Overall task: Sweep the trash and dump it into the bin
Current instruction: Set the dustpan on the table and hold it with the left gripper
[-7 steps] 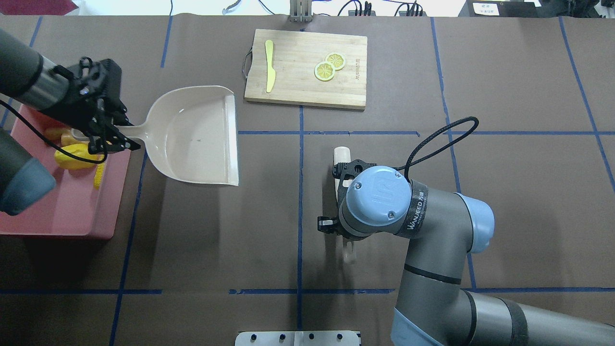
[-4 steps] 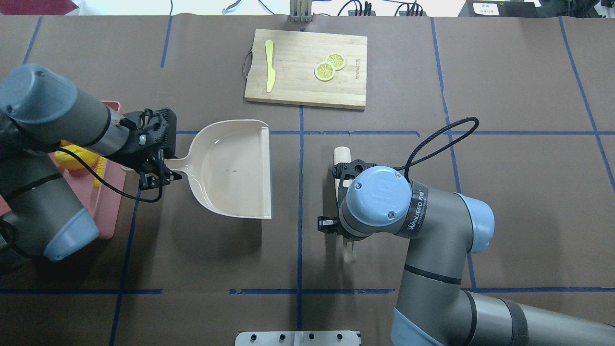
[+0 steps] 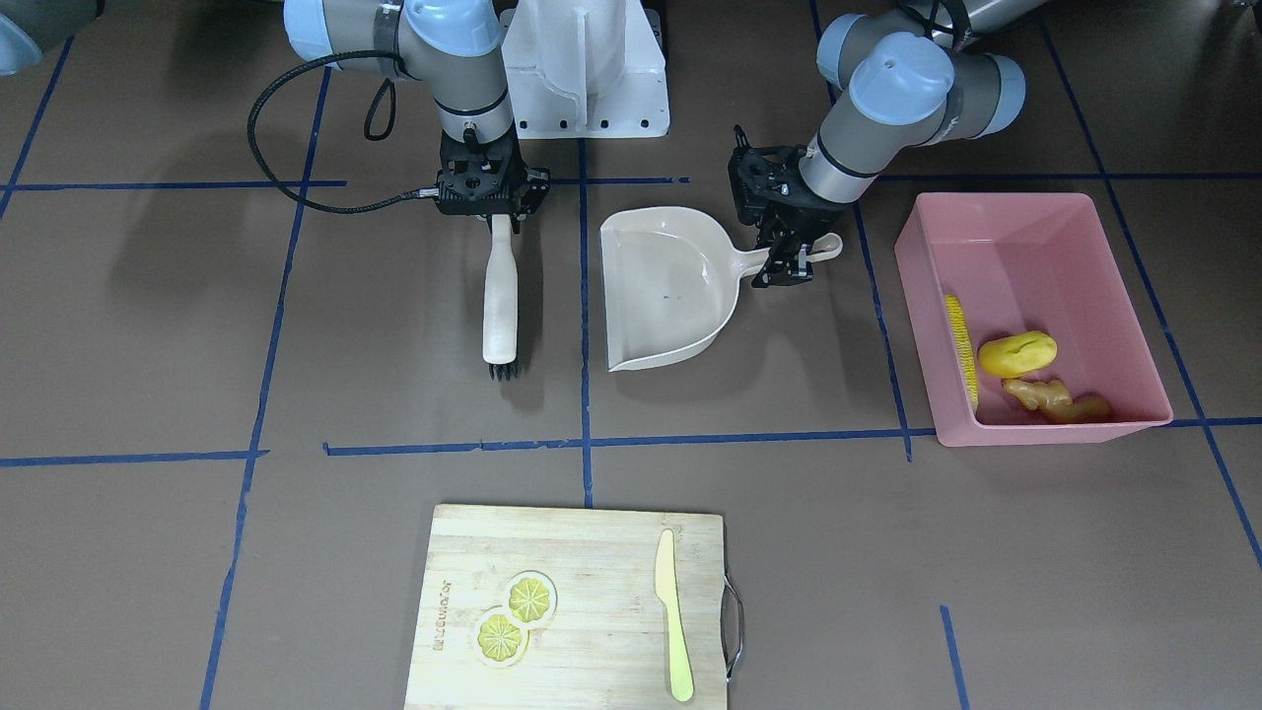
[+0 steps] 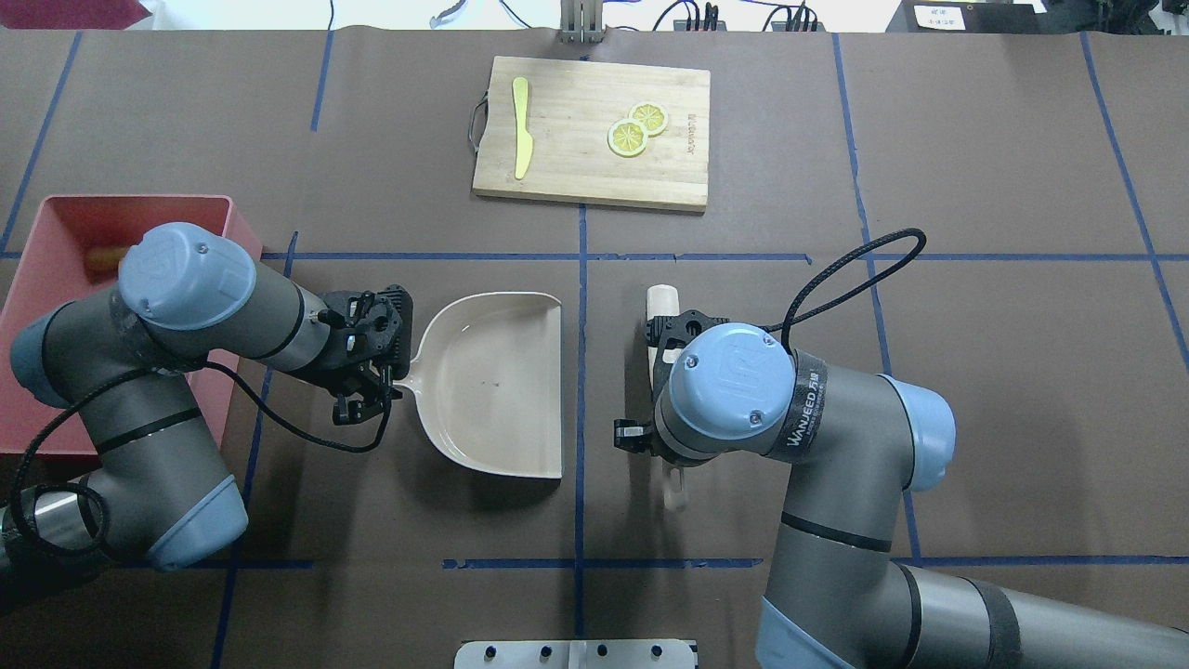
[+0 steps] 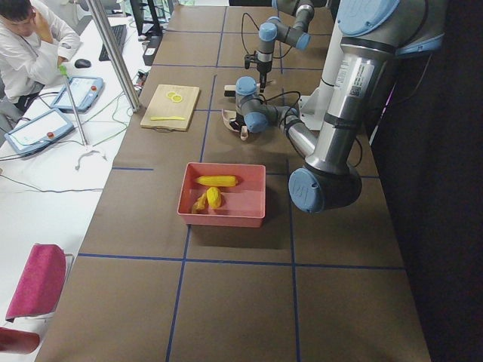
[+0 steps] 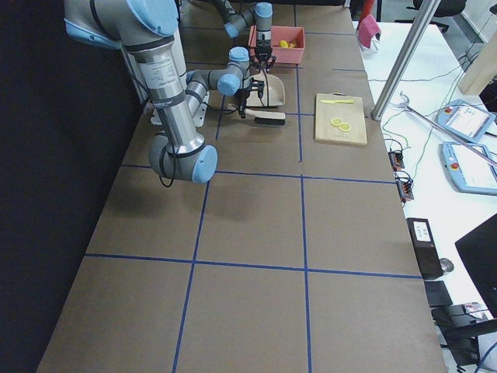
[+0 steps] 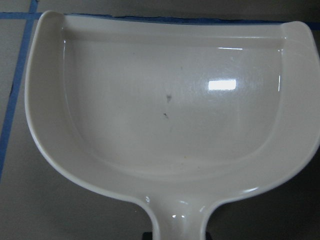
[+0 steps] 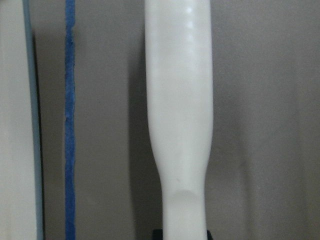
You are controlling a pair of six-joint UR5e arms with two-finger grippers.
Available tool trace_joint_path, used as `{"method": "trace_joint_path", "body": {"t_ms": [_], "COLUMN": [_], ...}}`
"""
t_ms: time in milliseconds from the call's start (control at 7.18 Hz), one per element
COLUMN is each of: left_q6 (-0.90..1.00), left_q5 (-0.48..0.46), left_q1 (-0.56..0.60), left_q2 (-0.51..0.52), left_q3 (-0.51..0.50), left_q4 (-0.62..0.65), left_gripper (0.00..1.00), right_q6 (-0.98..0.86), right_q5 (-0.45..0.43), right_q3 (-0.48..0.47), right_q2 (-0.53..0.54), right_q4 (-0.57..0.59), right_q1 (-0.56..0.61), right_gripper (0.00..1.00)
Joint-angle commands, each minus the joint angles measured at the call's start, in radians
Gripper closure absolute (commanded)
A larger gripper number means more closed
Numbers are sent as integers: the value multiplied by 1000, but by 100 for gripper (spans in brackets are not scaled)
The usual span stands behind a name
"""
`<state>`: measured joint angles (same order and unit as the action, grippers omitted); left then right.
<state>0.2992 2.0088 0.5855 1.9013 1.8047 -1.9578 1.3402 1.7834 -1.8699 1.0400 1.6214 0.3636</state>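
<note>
Bin (image 3: 1016, 247) at table's left end; corn cob (image 3: 958, 340), potato lump (image 3: 1017, 353) and ginger root (image 3: 1055, 398) inside, at its far end. Left gripper (image 3: 797, 258) clenched on dustpan (image 4: 492, 381) handle; pan right of bin, mouth facing right. Right gripper (image 3: 498, 215) clamped on brush (image 3: 501, 296) handle, bristles pointing far, blue tape line between brush and pan. Cutting board (image 4: 576, 158) far centre.

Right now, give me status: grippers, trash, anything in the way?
Left gripper shut on dustpan handle, pan empty. Right gripper shut on brush. Corn cob, potato, ginger root all in pink bin. Nothing seen blocking either arm.
</note>
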Motion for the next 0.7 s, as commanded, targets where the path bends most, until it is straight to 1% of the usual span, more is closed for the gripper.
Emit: {"method": "trace_joint_path", "body": {"t_ms": [0,139,278,418,557], "left_q6": [-2,0,0,0,0], "left_q5": [-27,-28,-28,-28,-28], "left_q1": [-30,-30,-30,-30,-30], "left_q2": [24,39,44,45,45], "left_q3": [-24,-50,-56,-59,-56], "left_q4": [-1,-1,-3,-3,-3], "left_gripper": [82,73,42,0,0], "right_q6": [0,0,0,2,1], "right_q5": [1,1,1,-1,1], "right_q3": [0,0,0,0,0], "right_q2": [0,0,0,0,-2], "right_q4": [0,0,0,0,0], "right_q1": [0,0,0,0,0], "right_gripper": [100,100,100,100,100]}}
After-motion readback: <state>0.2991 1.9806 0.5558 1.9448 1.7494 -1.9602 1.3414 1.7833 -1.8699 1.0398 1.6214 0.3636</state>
